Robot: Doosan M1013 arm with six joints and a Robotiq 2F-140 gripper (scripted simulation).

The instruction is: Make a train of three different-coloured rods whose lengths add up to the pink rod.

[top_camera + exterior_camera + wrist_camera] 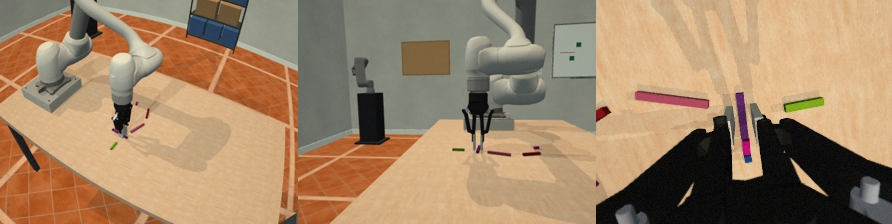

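Purple rod [126, 137] [741, 115], magenta rod [115, 130] [746, 147] and blue rod [113, 129] [748, 159], each plain. Rose-pink rod [137, 128] [499, 153] [672, 99], lime-green rod [113, 145] [458, 149] [804, 104], dark red rod [147, 113] [531, 154] [601, 114], second magenta rod [136, 103] [536, 148]. Surface [238, 179] [432, 190] [836, 40] pale tan, faintly grained. Arm [122, 71] [512, 59] off-white; jaws [123, 133] [478, 146] black, grey at tips. Floor [59, 184] [328, 170] orange tile, crossed by paler peach bands.

On the tabletop [185, 190] [453, 190] [836, 45], the purple rod [126, 137] [477, 149] [741, 116], a magenta rod [115, 131] [746, 147] and the blue rod [113, 129] [748, 159] lie flat in a nearly straight row, apart from the long pink rod [137, 127] [499, 153] [672, 99], lime rod [113, 145] [458, 149] [804, 104], red rod [147, 113] [531, 154] [602, 114] and another magenta rod [136, 103] [536, 148].
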